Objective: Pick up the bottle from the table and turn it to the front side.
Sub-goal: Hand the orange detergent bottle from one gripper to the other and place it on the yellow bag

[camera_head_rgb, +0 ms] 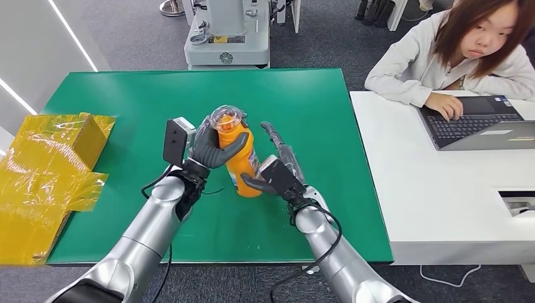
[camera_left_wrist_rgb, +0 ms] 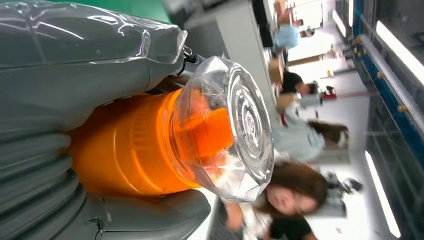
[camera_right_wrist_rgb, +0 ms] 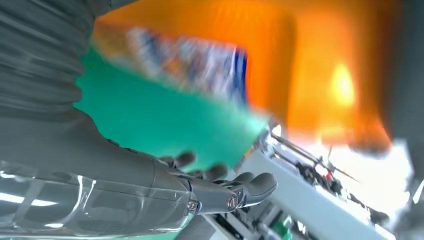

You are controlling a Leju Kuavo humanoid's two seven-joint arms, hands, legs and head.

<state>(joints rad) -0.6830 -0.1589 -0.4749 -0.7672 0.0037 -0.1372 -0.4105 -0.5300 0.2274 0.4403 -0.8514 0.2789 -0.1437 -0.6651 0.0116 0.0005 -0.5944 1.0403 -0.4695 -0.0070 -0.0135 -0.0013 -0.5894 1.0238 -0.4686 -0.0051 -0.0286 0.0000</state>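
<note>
Left hand [camera_head_rgb: 211, 148] grips the orange bottle [camera_head_rgb: 241, 165] near its clear cap at the centre of the head view, apparently lifted off the green table [camera_head_rgb: 126, 107], while the right hand [camera_head_rgb: 277, 173] waits open beside its base; whether its front side faces forward is unclear, the label blurred.

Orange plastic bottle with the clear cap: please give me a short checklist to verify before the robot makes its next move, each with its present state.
1. Left hand grips the orange plastic bottle with the clear cap: ok.
2. Bottle roughly upright, cap on top: ok.
3. Right hand beside the bottle, fingers apart: ok; contact cannot tell.
4. Printed label facing front: cannot tell, blurred.
5. Green table mat bare around the bottle: ok.
6. Person at the white desk away from the arms: ok.
</note>
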